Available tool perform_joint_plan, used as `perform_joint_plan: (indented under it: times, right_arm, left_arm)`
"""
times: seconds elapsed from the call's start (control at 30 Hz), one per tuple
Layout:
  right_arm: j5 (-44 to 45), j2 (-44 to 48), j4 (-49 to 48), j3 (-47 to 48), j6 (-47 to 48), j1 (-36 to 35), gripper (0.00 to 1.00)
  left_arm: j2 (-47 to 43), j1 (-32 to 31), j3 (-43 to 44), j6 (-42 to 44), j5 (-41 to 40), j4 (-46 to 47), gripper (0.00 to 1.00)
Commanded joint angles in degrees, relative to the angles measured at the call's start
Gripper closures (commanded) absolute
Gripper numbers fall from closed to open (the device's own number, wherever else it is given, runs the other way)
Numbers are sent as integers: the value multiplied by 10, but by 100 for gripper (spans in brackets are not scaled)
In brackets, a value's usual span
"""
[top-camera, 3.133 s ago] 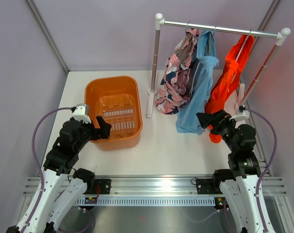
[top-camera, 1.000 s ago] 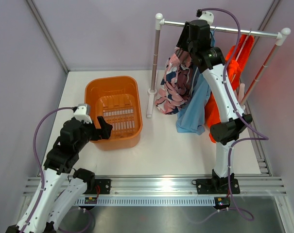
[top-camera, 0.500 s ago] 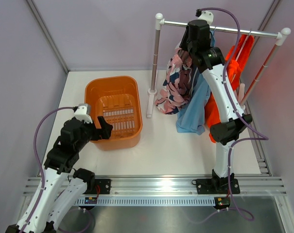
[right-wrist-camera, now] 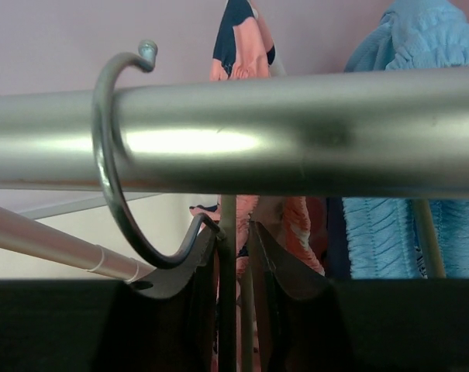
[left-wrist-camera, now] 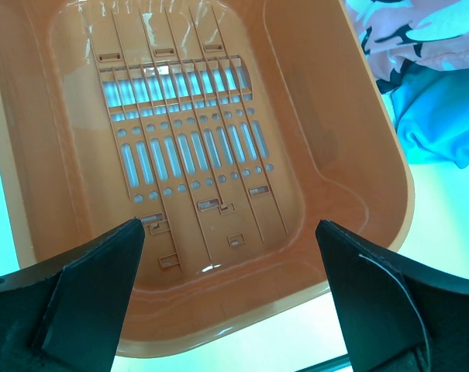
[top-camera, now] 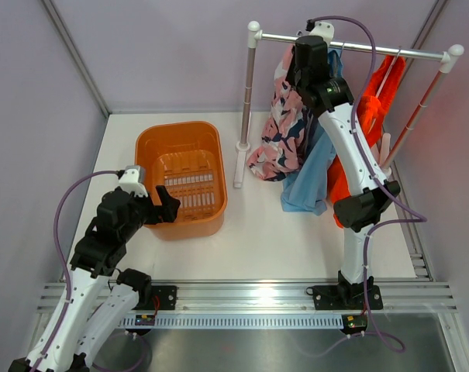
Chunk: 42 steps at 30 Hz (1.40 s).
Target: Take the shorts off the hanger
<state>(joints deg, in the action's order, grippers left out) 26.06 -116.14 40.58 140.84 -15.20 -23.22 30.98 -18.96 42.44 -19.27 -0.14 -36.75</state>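
Three shorts hang from hangers on the rail (top-camera: 389, 51): pink patterned shorts (top-camera: 284, 124), light blue shorts (top-camera: 308, 182) and orange shorts (top-camera: 374, 97). My right gripper (top-camera: 305, 50) is raised to the rail at the pink shorts' hanger. In the right wrist view the fingers (right-wrist-camera: 199, 248) of that gripper (right-wrist-camera: 236, 229) are closing on the hanger's wire stem just below its hook (right-wrist-camera: 110, 155), which loops over the rail (right-wrist-camera: 296, 143). The pink shorts (right-wrist-camera: 238, 46) and blue shorts (right-wrist-camera: 420, 39) show behind. My left gripper (top-camera: 168, 208) (left-wrist-camera: 228, 226) stands open over the orange basket.
The orange basket (top-camera: 180, 126) (left-wrist-camera: 335, 155) sits on the table at left and holds nothing. The rack's left post (top-camera: 246, 108) stands between basket and shorts, its right post (top-camera: 424, 101) slanting near the right wall. Pink (left-wrist-camera: 420, 39) and blue (left-wrist-camera: 436, 116) fabric show beyond the basket.
The right arm rose to the rail, and its jaws are closing on the pink shorts' hanger stem. The upper part of the pink shorts has shifted a little left. The left arm is still.
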Motion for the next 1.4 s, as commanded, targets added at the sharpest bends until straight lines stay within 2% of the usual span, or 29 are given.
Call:
perform_joint_plan:
  times: [0.0,0.13,0.33,0.57,0.83,0.97,1.37]
  right_arm:
    - [29,8,-3,-5,17,-8,71]
    - [36,14,-10,-2,28,-9,76]
    - [35,20,-8,22,53,-10,99]
    - [-18,60,-23,18,83,-11,100]
    - [-73,137,-24,-23,65,-10,100]
    - [-104,157,12,-36,47,-10,100]
    - [-229,312,0,-276,27,-12,100]
  left_arm:
    - [1,-2,15,7,13,17,1]
    - [1,-3,15,7,13,17,1]
    - [1,-3,14,7,13,16,1]
    - [5,-5,15,7,13,17,1]
    - [5,-6,15,8,13,16,1]
    - [4,-5,15,7,13,16,1]
    - [-5,-5,16,12,28,22,1]
